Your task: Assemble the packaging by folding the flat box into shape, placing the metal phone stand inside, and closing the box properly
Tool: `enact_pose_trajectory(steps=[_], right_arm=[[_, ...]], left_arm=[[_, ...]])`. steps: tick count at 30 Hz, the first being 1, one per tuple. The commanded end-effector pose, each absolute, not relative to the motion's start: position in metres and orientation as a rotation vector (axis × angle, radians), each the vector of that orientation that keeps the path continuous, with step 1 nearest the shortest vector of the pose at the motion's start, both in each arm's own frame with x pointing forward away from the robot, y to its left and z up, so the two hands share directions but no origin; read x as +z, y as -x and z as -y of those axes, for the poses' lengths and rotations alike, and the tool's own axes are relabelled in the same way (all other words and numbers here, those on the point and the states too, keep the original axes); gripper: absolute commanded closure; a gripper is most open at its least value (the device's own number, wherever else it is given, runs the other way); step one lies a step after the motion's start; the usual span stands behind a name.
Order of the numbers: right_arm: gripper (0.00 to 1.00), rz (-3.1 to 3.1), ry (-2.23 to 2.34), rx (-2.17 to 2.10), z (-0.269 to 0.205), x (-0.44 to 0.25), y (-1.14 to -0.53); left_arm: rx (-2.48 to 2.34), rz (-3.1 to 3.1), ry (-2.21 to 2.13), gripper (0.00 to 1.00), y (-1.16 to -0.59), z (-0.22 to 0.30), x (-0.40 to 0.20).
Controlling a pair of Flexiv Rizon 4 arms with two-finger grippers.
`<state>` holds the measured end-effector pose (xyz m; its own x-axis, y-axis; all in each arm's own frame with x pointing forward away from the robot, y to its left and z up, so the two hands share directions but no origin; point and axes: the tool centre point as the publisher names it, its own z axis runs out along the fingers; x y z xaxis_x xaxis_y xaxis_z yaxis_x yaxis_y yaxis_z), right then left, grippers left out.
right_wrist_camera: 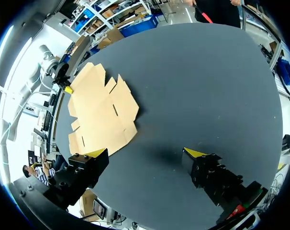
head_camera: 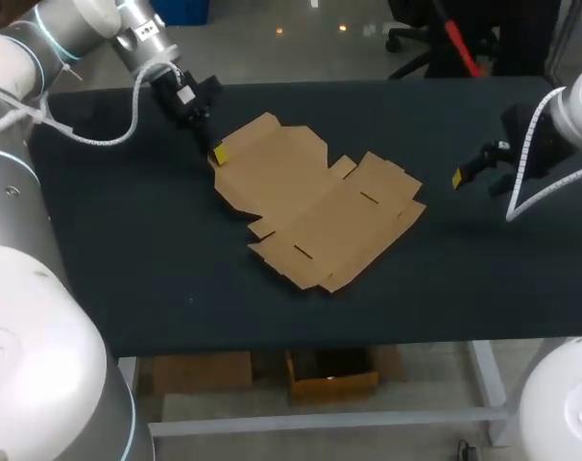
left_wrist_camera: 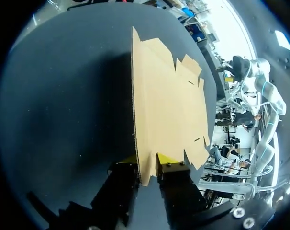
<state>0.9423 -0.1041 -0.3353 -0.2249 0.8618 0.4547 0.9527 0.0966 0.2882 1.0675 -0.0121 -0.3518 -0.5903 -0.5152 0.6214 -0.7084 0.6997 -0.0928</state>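
Observation:
The flat brown cardboard box point(head_camera: 315, 197) lies unfolded in the middle of the dark table point(head_camera: 128, 250). My left gripper point(head_camera: 217, 154) is at the box's far left corner. In the left wrist view the edge of the box point(left_wrist_camera: 164, 96) runs between the yellow tips of the gripper point(left_wrist_camera: 147, 163). The fingers stand a little apart, wider than the sheet, so the gripper is open. My right gripper point(head_camera: 459, 179) hovers wide open over bare table to the right of the box point(right_wrist_camera: 102, 110), holding nothing point(right_wrist_camera: 146, 153). No metal phone stand shows in any view.
The table's front edge point(head_camera: 301, 341) runs below the box. Dark bare tabletop stretches to the left of the box and between the box and my right gripper.

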Motion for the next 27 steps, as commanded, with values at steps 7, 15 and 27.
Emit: enact_pose_trajectory(steps=[7, 15, 27], right_arm=[[0.0, 2.187, 1.843, -0.799, 0.106, -0.335, -0.941], [0.0, 2.185, 1.843, -0.798, 0.106, -0.336, -0.941], [0.0, 2.202, 1.813, -0.79, 0.109, -0.334, -0.948]], left_arm=[[0.341, 2.36, -0.971, 0.0, -1.075, 0.012, -0.345], [0.524, 2.28, -1.18, 0.0, -1.077, -0.014, -0.346], [0.774, 2.164, -1.462, 0.0, -1.05, -0.034, -0.324]])
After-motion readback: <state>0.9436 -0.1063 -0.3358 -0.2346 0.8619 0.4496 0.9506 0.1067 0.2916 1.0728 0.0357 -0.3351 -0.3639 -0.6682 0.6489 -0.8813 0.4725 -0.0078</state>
